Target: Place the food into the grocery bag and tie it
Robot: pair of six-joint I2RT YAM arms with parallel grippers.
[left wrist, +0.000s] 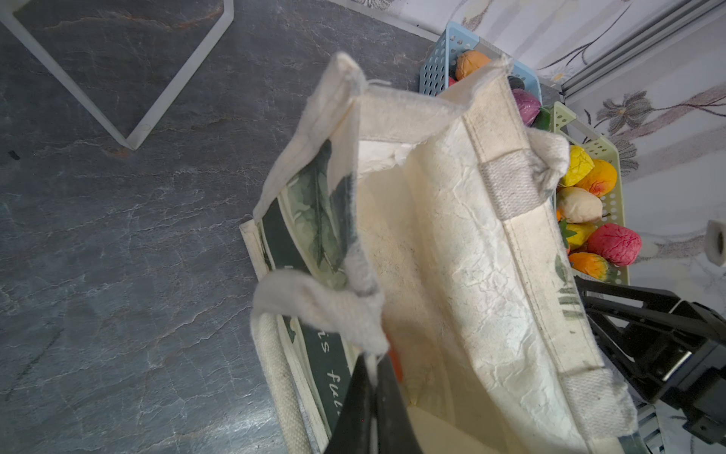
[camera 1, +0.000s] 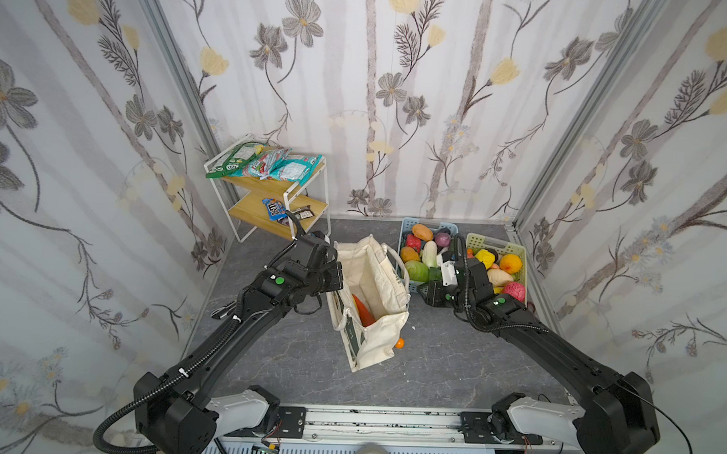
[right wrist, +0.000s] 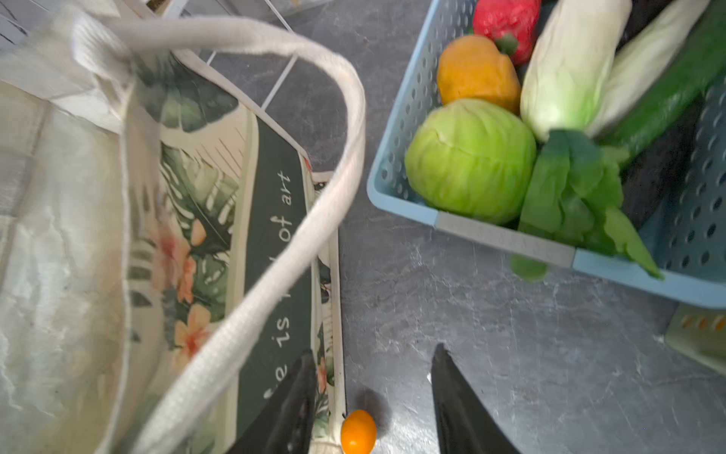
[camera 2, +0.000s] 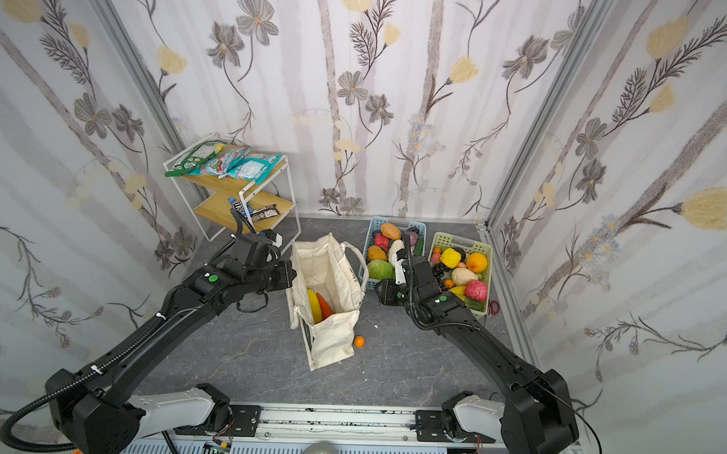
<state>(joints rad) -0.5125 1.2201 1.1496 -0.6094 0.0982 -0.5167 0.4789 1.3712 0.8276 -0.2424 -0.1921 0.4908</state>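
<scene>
- The grocery bag [camera 1: 380, 341] stands upright in the middle of the dark surface [camera 1: 432, 363]. Its mouth is wide open.
- The left hand [left wrist: 373, 377] is at the left side of the bag. Its two fingers are pressed together on the cloth rim, right where a strap is sewn on.
- In both top views the left hand [camera 1: 338, 282] sits at the bag's left rim.
- An orange carrot [camera 1: 361, 309] lies inside the bag, down at the bottom. In a top view a yellow fruit [camera 2: 314, 305] lies just beside it, on its left.
- A small orange fruit [camera 1: 399, 343] lies outside the bag on the surface. It is just beside the bag's right side, at the near end.
- The right hand [right wrist: 375, 350] has its fingers apart, with nothing between them.
- In both top views the right hand [camera 1: 426, 294] hangs just right of the bag, by the near edge of the blue basket [right wrist: 506, 239].
- The blue basket stands to the right of the bag, toward the far wall. A green cabbage [right wrist: 471, 161] sits in its near left corner, next to other vegetables.
- The pale green basket [camera 1: 490, 242] stands just right of the blue one. It is full of yellow, orange and pink fruits.
- A white shelf [camera 1: 252, 211] stands in the far left corner. A green packet [camera 1: 235, 161] and blue packets [camera 1: 291, 167] lie on its top board.
</scene>
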